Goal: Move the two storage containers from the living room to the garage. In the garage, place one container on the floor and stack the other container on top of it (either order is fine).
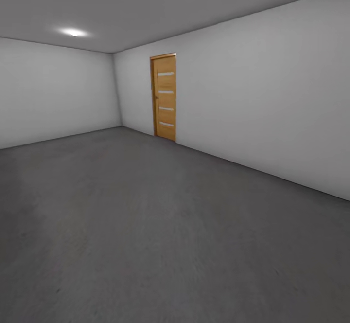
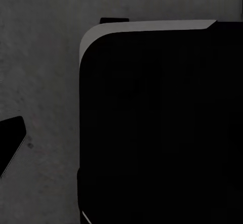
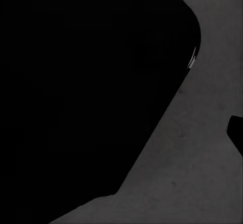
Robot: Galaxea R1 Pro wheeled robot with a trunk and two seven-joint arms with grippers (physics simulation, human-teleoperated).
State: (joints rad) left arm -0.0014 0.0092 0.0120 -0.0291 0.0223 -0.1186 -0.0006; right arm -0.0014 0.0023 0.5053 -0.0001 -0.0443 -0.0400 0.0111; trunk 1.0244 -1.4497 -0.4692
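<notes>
A closed wooden door [image 1: 164, 97] stands in the white wall [image 1: 262, 89], under a ceiling spotlight [image 1: 73, 32].

Wide free room in front of me, only walls around it

The grey concrete floor [image 1: 146, 225] is lying open ahead of me, reaching to the white walls [image 1: 262, 99] at the far side and the right. A closed wooden door [image 1: 164, 97] is standing in the right wall near the corner. Under my wrists, a big black body [image 2: 162, 128] is covering much of the floor.
</notes>
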